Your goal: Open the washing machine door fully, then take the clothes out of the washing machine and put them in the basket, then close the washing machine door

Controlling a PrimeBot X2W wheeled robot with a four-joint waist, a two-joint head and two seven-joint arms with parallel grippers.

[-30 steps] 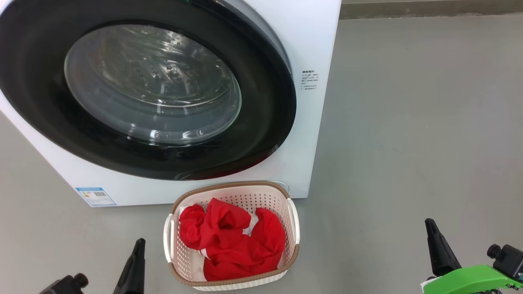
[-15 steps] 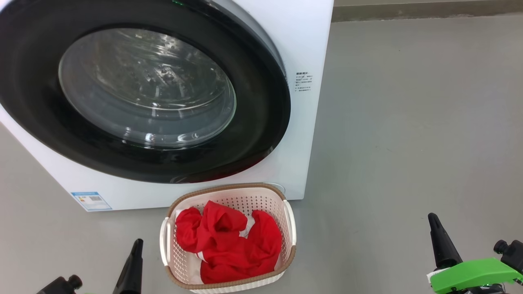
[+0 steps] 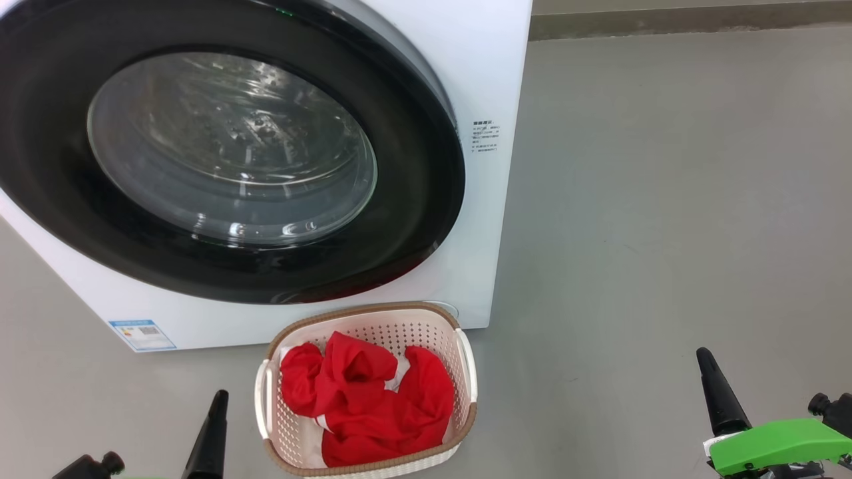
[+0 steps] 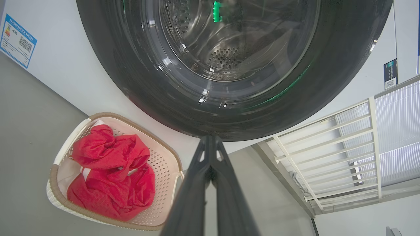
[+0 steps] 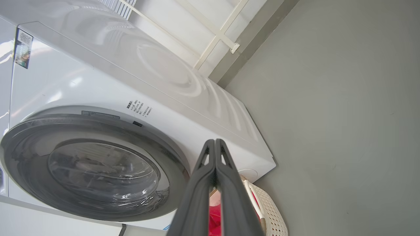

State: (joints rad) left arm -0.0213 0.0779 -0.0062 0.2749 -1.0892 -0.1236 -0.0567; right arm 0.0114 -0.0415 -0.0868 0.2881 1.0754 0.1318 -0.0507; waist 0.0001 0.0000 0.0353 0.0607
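Door (image 3: 229, 159) shut flush on washing machine (image 3: 482, 60). Basket (image 3: 468, 362) on grey floor (image 3: 665, 199) right in front of machine, below door's lower rim, w/ red clothes (image 3: 373, 406) piled inside. L gripper (image 4: 210, 139): fingers pressed together, holding nothing, low and just beside basket's left side, tips pointing toward door's bottom edge. R gripper (image 5: 215, 141): fingers also together, empty, well apart from basket on its right side.
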